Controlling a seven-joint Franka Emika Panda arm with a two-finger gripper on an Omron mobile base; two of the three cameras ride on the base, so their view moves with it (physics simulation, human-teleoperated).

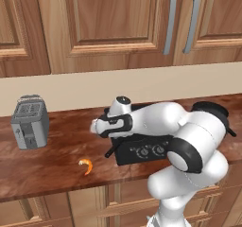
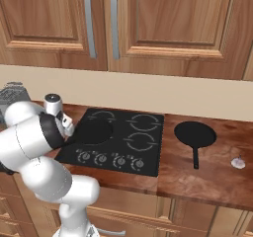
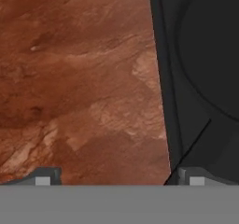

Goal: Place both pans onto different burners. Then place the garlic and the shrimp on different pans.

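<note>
On grainy wood, curled shrimp (image 1: 86, 165)

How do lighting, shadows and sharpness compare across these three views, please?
Left base view: even, soft light, the shrimp crisp, no glare on the counter. Right base view: flat light, the pan on the counter matte, without highlights. Hand view: wood grain soft and smeared, the cooktop edge sharper.

One black pan (image 2: 93, 131) sits on a front burner, another pan (image 2: 195, 134) and the orange shrimp (image 1: 86, 165) on the counter.
</note>
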